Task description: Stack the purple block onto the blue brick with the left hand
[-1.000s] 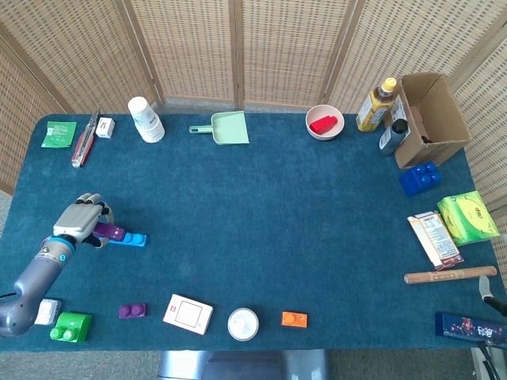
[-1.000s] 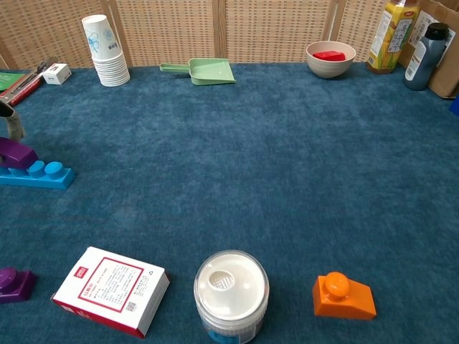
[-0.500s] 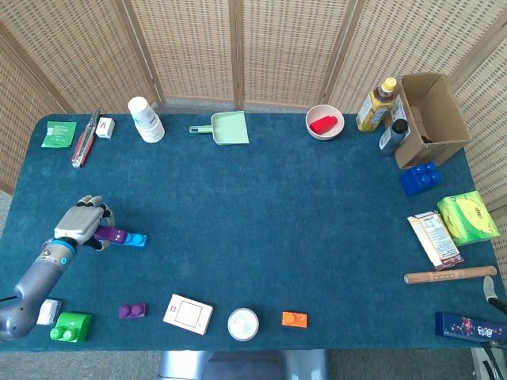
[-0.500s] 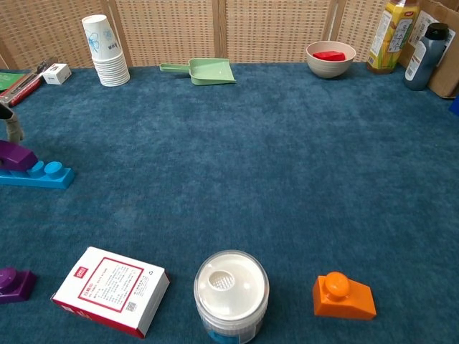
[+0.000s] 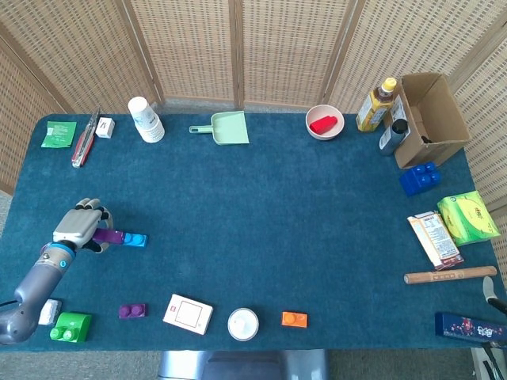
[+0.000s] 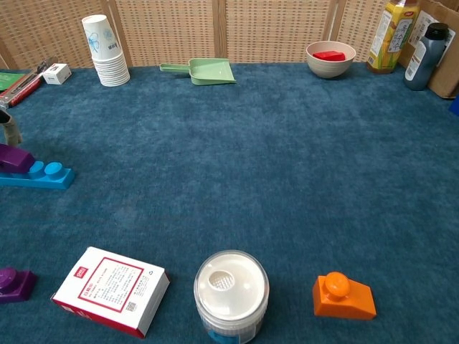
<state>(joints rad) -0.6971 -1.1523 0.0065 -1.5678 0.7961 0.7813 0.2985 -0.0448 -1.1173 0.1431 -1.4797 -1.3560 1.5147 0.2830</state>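
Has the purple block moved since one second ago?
Yes. In the chest view, the purple block has shifted slightly on the blue brick, which stays fixed. The left hand is on it.

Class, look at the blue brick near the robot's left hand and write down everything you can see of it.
The blue brick is a long, low, light blue toy piece that looks like plastic, with round studs on top. It lies flat on the blue cloth near the table's left edge. The purple block sits on its left end, leaving two studs bare at the right. The left hand is at that covered end, on the purple block.
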